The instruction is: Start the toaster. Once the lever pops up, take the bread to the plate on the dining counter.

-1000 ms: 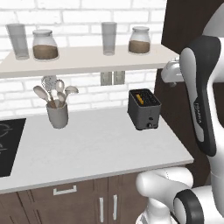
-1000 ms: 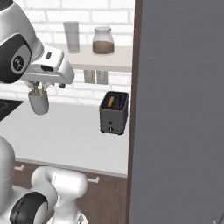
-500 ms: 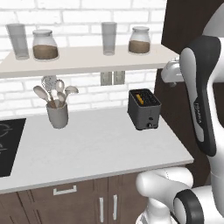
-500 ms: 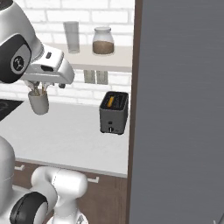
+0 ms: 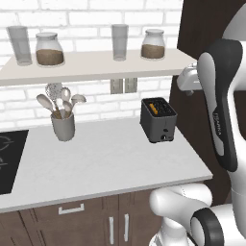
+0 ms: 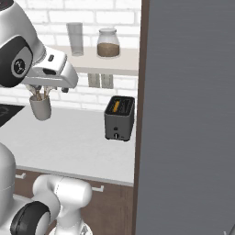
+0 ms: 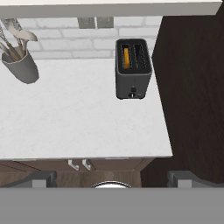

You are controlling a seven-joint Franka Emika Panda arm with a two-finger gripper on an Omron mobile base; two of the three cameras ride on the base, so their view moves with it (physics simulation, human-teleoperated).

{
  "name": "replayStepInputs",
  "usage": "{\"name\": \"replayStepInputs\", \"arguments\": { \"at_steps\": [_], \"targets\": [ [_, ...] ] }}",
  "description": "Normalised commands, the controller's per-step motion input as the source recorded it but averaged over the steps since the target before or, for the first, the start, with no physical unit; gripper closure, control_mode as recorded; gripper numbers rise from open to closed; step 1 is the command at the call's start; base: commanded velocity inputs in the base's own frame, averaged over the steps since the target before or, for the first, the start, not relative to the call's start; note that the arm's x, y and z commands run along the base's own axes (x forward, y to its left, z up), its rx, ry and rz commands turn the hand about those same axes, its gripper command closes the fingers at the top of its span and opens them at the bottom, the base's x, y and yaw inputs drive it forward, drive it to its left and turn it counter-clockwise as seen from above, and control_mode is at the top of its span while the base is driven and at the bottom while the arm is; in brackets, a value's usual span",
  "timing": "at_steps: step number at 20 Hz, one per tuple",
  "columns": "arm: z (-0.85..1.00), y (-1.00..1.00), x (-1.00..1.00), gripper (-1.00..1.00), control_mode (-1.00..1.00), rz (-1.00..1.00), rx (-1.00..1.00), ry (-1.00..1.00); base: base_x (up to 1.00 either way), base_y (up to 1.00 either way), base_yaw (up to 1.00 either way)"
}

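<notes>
You have a long reach ahead. The white stone worktop point(image 5: 105, 163) carries the small dark grey boxy two-slot toaster point(image 5: 158, 119) at its back right corner, close to the white brick wall and just beside the tall dark brown cabinet side point(image 7: 192, 87). The two-finger gripper point(image 7: 112, 177) hangs high above the worktop's front edge with its jaws spread wide and nothing between them, well apart from the toaster.

Bring the hand forward and down toward the toaster's front face, the narrow face with the tiny knobs, which points toward the worktop's front edge. I cannot make out a lever there, so look for it before you commit; judged from here, a straight downward press with one finger would serve best. Keep clear of the cabinet side on the right.

The toaster's long axis runs front to back, its slots lying along it. The slice of golden-tan bread point(image 7: 126, 58) stands on edge in the left slot, along that same line.
</notes>
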Motion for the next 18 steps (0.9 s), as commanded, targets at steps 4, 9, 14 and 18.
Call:
{"name": "replayStepInputs", "arguments": {
  "at_steps": [4,9,14,18],
  "targets": [
    [0.00,0.00,0.00,-1.00,-1.00,0.00,0.00,0.00,0.00,0.00,0.00],
    [0.00,0.00,0.00,-1.00,-1.00,0.00,0.00,0.00,0.00,0.00,0.00],
    [0.00,0.00,0.00,-1.00,-1.00,0.00,0.00,0.00,0.00,0.00,0.00],
    [0.00,0.00,0.00,-1.00,-1.00,0.00,0.00,0.00,0.00,0.00,0.00]
  ]
}}
